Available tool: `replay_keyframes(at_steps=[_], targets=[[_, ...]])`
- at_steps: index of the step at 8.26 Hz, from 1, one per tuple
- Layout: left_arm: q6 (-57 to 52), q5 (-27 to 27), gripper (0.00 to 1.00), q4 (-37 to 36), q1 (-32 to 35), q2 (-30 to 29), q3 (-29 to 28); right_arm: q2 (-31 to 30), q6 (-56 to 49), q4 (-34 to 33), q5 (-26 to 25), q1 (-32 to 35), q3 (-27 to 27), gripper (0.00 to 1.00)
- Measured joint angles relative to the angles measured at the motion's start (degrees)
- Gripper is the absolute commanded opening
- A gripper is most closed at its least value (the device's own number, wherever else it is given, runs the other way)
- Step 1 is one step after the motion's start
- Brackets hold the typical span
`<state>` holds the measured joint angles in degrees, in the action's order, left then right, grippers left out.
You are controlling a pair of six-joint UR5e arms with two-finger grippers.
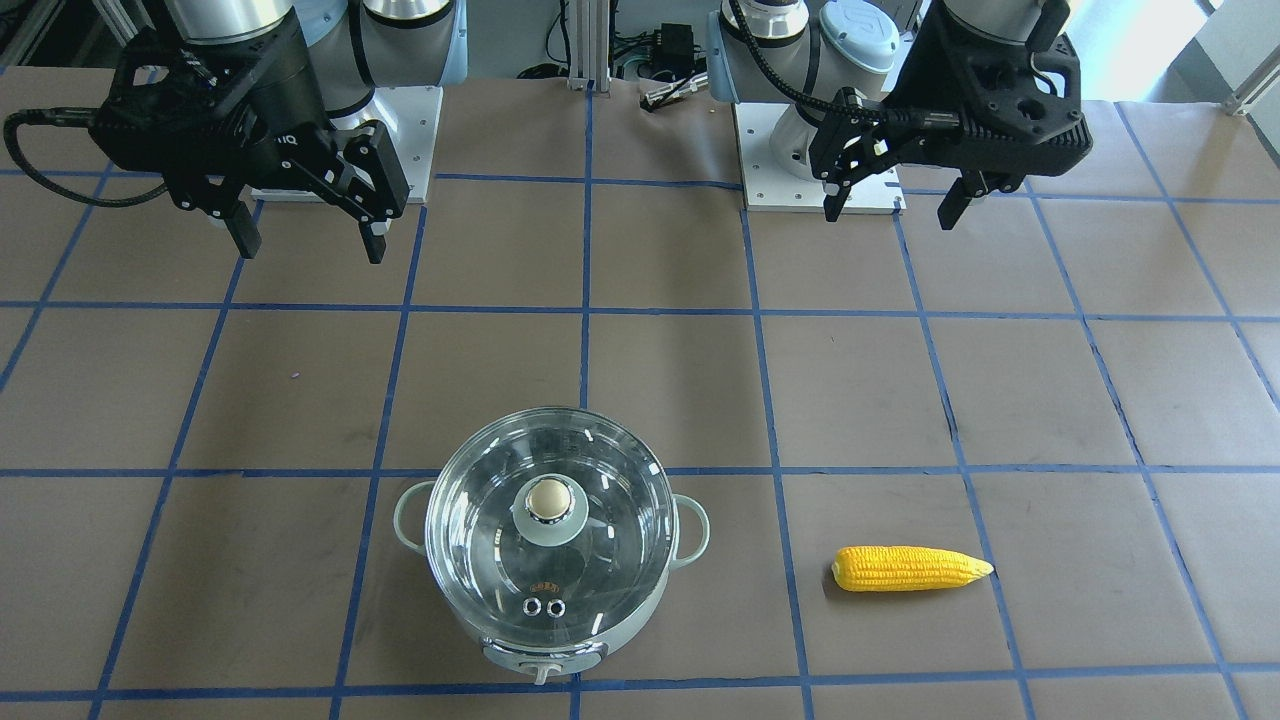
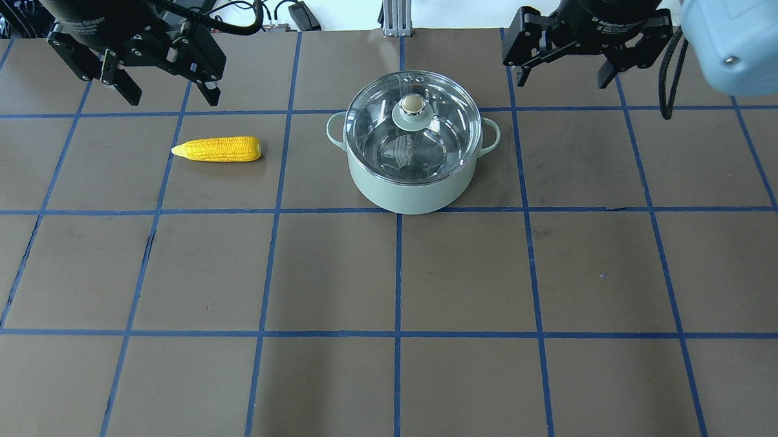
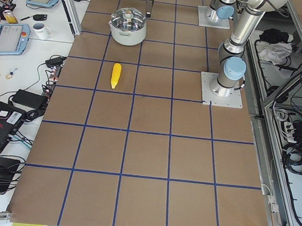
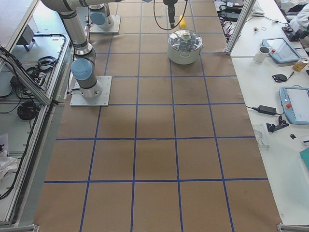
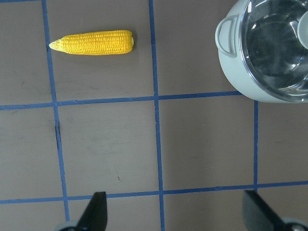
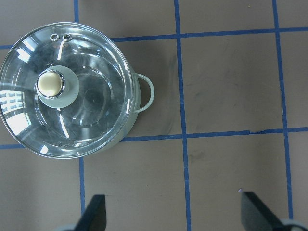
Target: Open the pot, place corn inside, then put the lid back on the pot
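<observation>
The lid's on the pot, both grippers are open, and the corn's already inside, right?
No: the corn lies on the table beside the pot, seen in the overhead view. The lid is on, and the left gripper and right gripper are open.

Scene brightly, evenly lit. Glare and window reflections seen on lid. Soft, faint shadows cast on surface beside pot and corn. Background blown out at upper edge of overhead and front-facing views. Focus sharp throughout.
</observation>
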<state>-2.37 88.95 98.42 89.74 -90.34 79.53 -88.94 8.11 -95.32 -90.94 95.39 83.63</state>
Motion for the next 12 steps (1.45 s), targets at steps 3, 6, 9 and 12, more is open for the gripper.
replay_keyframes(at_steps=[3,6,9,12], targets=[[0.0,-0.01,1.0,0.0,0.0,0.02,-0.01,0.15,-0.02,0.28,0.04,-0.03,-0.2,1.0],[0.12,-0.15,1.0,0.0,-0.53,0.01,-0.06,0.17,-0.02,0.33,0.09,-0.03,-0.15,1.0],[0.45,0.05,1.0,-0.05,-1.09,-0.03,-0.07,0.17,-0.28,0.5,-0.13,-0.03,-0.14,1.0],[10.33,-0.03,1.0,-0.71,-1.78,-2.36,-0.54,0.17,-1.08,0.49,-0.23,-0.03,-0.14,1.0]])
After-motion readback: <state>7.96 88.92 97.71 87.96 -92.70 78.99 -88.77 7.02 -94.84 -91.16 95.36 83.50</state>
